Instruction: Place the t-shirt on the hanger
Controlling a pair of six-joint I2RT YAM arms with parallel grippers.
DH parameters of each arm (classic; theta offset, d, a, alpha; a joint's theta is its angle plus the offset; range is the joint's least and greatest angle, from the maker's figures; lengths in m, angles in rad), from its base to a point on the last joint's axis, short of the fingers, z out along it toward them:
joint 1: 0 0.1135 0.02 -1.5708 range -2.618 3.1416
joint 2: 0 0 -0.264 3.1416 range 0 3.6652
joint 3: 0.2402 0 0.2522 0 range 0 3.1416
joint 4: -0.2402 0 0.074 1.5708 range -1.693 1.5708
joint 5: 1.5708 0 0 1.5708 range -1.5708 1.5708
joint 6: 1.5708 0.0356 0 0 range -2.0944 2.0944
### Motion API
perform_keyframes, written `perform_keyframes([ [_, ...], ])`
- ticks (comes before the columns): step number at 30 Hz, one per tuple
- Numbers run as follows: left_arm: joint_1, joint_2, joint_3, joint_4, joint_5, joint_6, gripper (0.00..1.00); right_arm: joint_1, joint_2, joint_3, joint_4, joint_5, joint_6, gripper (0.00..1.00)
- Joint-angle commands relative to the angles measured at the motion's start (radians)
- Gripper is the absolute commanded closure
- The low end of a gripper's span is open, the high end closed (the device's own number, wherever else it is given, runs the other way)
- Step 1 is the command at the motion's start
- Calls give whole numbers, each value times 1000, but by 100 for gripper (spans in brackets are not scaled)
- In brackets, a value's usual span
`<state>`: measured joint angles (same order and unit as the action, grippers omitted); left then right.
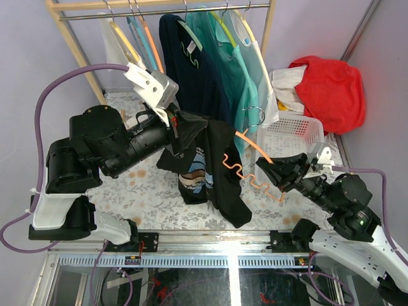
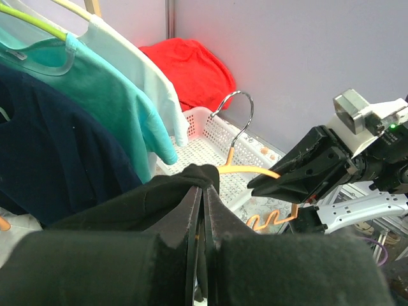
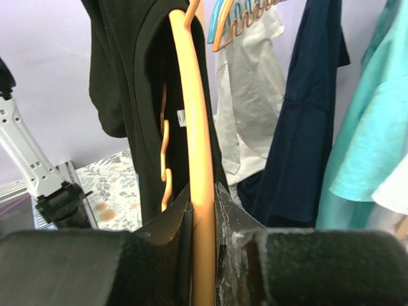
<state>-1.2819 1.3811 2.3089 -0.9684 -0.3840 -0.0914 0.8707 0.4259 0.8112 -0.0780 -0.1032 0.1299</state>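
The black t-shirt (image 1: 220, 169) hangs above the table, its blue and white graphic (image 1: 194, 167) facing the front. My left gripper (image 1: 180, 129) is shut on a fold of its upper edge, and in the left wrist view the pads (image 2: 191, 204) pinch the black t-shirt (image 2: 153, 201). My right gripper (image 1: 273, 167) is shut on one arm of the orange hanger (image 1: 250, 148). The wavy bar (image 1: 239, 171) runs left into the shirt and the silver hook (image 1: 255, 115) stands up. In the right wrist view the gripper (image 3: 204, 194) clamps the hanger (image 3: 193, 108), whose far end sits inside the t-shirt (image 3: 134, 76).
A wooden rack (image 1: 70, 38) at the back carries a navy shirt (image 1: 191, 64), teal shirts (image 1: 239, 70) and coloured hangers. A white basket (image 1: 293, 134) and a red cloth (image 1: 328, 89) lie at the back right. A floral cloth (image 1: 146, 191) covers the table.
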Motion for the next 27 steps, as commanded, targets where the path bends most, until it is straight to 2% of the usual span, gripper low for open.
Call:
perform_keyframes([
  [1,1,-9,26,55,38,11,100,1,-20,63,73,123,-79,100],
  [8,1,-15,15,43,45,3,100,2,-1,143,1,136,-129,100],
  [12,2,-10,7,50,62,1,100,1,-13,93,75,145,-121,100],
  [17,2,-4,8,52,67,2,100,2,-55,-5,253,107,-65,100],
  [22,2,-16,-14,53,37,5,99,2,-69,-22,284,56,-30,100],
  [24,1,-27,-30,51,2,7,94,1,-88,-31,292,54,-18,100],
  [27,2,-47,-61,45,-77,12,93,1,-123,-33,288,54,-6,100],
])
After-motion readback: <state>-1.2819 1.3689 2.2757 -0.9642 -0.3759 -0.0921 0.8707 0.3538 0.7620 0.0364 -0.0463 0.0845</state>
